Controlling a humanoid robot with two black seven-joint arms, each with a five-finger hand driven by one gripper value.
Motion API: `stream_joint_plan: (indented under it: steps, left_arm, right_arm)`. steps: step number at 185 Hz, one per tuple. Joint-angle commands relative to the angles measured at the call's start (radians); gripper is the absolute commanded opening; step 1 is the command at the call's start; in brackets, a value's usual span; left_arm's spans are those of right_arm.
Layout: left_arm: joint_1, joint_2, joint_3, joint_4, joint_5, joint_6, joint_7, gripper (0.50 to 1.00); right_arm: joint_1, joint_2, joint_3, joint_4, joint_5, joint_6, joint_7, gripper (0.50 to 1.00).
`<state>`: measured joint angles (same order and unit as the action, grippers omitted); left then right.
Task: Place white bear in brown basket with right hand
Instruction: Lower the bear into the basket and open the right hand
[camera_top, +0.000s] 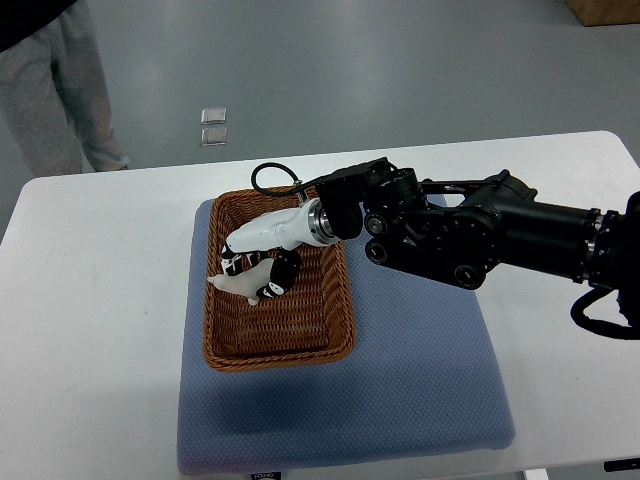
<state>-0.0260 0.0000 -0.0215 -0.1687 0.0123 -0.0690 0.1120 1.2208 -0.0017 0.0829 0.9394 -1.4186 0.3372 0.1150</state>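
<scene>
The brown wicker basket (335, 335) lies on a blue mat on the white table. My right arm reaches in from the right edge, and its white hand (258, 268) hangs over the upper half of the basket. The small white bear (238, 285) sits low inside the basket, between the black-tipped fingers (232, 263) and the thumb (284, 272), which curl around it. I cannot tell whether the bear touches the basket floor. The left arm does not show.
The blue mat (400, 400) covers the middle of the white table (90, 330). A person in grey trousers (50, 90) stands at the top left beyond the table. Two small clear squares (213, 125) lie on the floor behind it.
</scene>
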Motion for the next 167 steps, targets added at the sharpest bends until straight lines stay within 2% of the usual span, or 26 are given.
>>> stream_joint_plan:
  steps: [1, 55, 70, 80, 93, 98, 104, 134, 142, 167]
  left_arm:
    - [0.0, 0.0, 0.0, 0.0, 0.0, 0.0, 0.0, 1.0]
    - [0.0, 0.0, 0.0, 0.0, 0.0, 0.0, 0.0, 1.0]
    - [0.0, 0.0, 0.0, 0.0, 0.0, 0.0, 0.0, 1.0]
    - [0.0, 0.0, 0.0, 0.0, 0.0, 0.0, 0.0, 1.0]
    - [0.0, 0.0, 0.0, 0.0, 0.0, 0.0, 0.0, 1.0]
    - [0.0, 0.0, 0.0, 0.0, 0.0, 0.0, 0.0, 1.0]
    - [0.0, 0.0, 0.0, 0.0, 0.002, 0.0, 0.0, 1.0]
    - [0.0, 0.0, 0.0, 0.0, 0.0, 0.0, 0.0, 1.0]
    - [0.0, 0.0, 0.0, 0.0, 0.0, 0.0, 0.0, 1.0]
    - [0.0, 0.0, 0.0, 0.0, 0.0, 0.0, 0.0, 1.0]
  right_arm:
    - [-0.015, 0.002, -0.003, -0.017, -0.002, -0.001, 0.0, 0.521]
    - [-0.03, 0.002, -0.018, -0.048, -0.002, -0.009, 0.0, 0.547]
    - [-0.03, 0.002, -0.018, -0.048, -0.002, -0.011, 0.0, 0.607]
    - [-0.029, 0.002, -0.018, -0.05, -0.002, -0.011, 0.0, 0.672]
    - [-0.029, 0.002, -0.017, -0.051, 0.0, -0.011, 0.0, 0.707]
    - [-0.029, 0.002, -0.017, -0.051, 0.0, -0.009, 0.0, 0.75]
    - [-0.029, 0.002, -0.017, -0.051, 0.0, -0.009, 0.002, 0.778]
    - [-0.027, 0.002, -0.015, -0.05, 0.001, -0.007, 0.002, 0.832]
    - [-0.026, 0.002, -0.014, -0.048, 0.004, -0.004, 0.006, 0.868]
    - [-0.018, -0.007, 0.0, -0.045, 0.017, 0.005, 0.009, 0.895]
